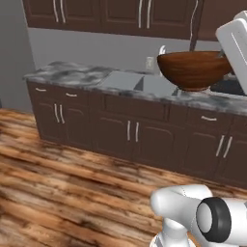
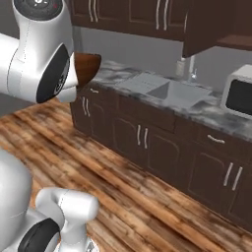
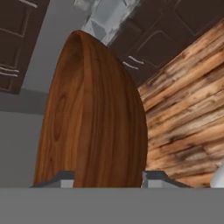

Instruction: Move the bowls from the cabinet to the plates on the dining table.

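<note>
**Wooden bowl held aloft in front of the sink counter**

A glossy reddish-brown bowl (image 1: 194, 69) is seen raised in the air, upright, its small foot at the bottom, level with the marble sink counter (image 1: 72, 75) and in front of the sink (image 1: 140, 83). In the hand view the bowl (image 3: 94, 118) is seen edge-on, and its rim is clamped between the two dark fingertips (image 3: 61, 178) at the bottom of the picture; the jaws are thus closed on the bowl's wall, partly apart around it. In the right base view part of the bowl (image 2: 87, 65) is seen past the white arm (image 2: 42, 51), over the left end of the counter.

Dark brown wall cabinets (image 1: 101, 12) with long silver bar handles are hung above the counter; in the right base view one door (image 2: 209, 24) is seen standing open. A white microwave (image 2: 238, 93) is placed on the counter to the right of the sink. The floor (image 1: 62, 193) is laid with wooden planks.
</note>
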Robot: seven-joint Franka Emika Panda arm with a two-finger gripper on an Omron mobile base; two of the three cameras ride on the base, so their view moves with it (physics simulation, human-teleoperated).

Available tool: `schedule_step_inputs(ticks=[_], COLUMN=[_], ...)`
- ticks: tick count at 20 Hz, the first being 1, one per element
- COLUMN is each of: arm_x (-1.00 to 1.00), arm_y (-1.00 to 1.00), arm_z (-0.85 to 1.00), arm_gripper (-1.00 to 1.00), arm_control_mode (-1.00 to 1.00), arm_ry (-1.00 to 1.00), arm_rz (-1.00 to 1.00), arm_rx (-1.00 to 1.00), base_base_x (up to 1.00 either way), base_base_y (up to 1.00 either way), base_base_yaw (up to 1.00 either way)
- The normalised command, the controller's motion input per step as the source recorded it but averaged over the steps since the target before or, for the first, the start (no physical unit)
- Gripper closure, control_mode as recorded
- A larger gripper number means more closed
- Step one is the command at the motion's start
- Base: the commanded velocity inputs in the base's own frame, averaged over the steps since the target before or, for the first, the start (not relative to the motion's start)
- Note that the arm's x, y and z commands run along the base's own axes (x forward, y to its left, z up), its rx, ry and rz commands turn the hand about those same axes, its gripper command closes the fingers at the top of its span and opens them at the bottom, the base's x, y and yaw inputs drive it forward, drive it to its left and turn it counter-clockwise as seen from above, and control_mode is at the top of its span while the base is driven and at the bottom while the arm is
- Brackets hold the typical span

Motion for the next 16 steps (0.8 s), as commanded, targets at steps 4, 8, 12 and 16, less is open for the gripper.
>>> schedule_step_inputs(ticks=[4,8,12,16], arm_x=[0.00,0.00,0.00,0.00], arm_y=[0.00,0.00,0.00,0.00], arm_z=[0.00,0.00,0.00,0.00], arm_gripper=[1.00,1.00,1.00,1.00], arm_control_mode=[1.00,1.00,1.00,1.00], arm_ry=[0.00,0.00,0.00,0.00], arm_rz=[0.00,0.00,0.00,0.00], arm_rx=[0.00,0.00,0.00,0.00], base_base_x=[0.00,0.00,0.00,0.00], base_base_y=[0.00,0.00,0.00,0.00], base_base_yaw=[0.50,0.50,0.50,0.50])
